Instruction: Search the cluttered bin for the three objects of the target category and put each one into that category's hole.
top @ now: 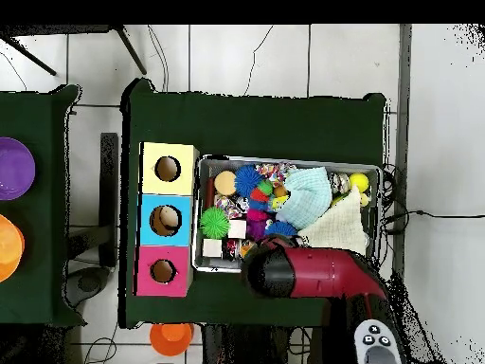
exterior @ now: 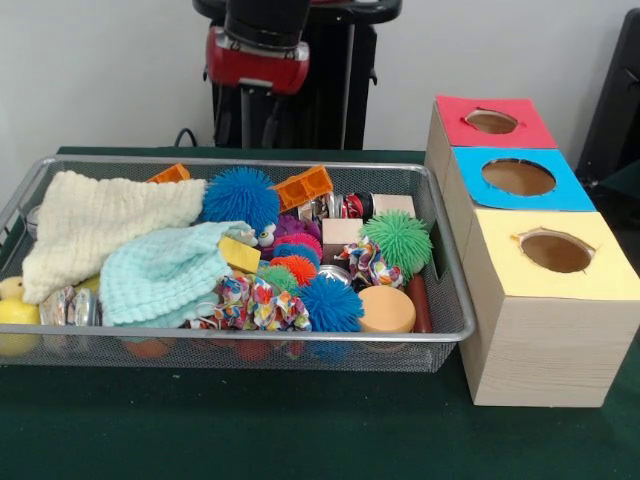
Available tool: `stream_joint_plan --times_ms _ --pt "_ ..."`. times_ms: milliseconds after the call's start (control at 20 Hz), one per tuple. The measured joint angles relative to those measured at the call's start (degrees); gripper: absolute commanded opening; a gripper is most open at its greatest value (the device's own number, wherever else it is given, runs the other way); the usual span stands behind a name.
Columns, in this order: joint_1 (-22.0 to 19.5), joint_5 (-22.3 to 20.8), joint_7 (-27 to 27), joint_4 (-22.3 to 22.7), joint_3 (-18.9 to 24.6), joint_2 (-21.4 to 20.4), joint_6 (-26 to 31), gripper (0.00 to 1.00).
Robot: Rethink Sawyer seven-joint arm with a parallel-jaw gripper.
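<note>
The silver wire-mesh bin (exterior: pixel 300 338) sits on the green table, full of toys; it also shows in the overhead view (top: pixel 284 159). No little water bottle or clear cup shows plainly. A pale clear-looking rim (exterior: pixel 32 218) sits at the bin's left end beside the cream cloth, and I cannot tell what it is. The blue-surround hole (exterior: pixel 518 177) is the middle one on the wooden boxes, and also shows in the overhead view (top: pixel 165 220). The red and black arm (exterior: pixel 255 50) hangs at the bin's far side. From overhead its black end (top: pixel 260 270) covers the gripper.
The red-surround hole (exterior: pixel 491 121) and the yellow-surround hole (exterior: pixel 556 252) flank the blue one. A cream cloth (exterior: pixel 100 225) and a mint cloth (exterior: pixel 165 270) cover the bin's left half. Spiky balls (exterior: pixel 240 195), an orange disc (exterior: pixel 386 310) and shiny cans (exterior: pixel 335 207) fill the rest.
</note>
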Motion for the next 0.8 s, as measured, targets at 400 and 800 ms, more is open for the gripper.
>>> stream_joint_plan --times_ms 400,800 --pt "-4.3 -5.1 0.0 -3.3 2.5 4.0 -2.3 1.00" --pt "-7.3 -10.5 0.0 -5.9 4.0 7.4 -3.6 1.00"
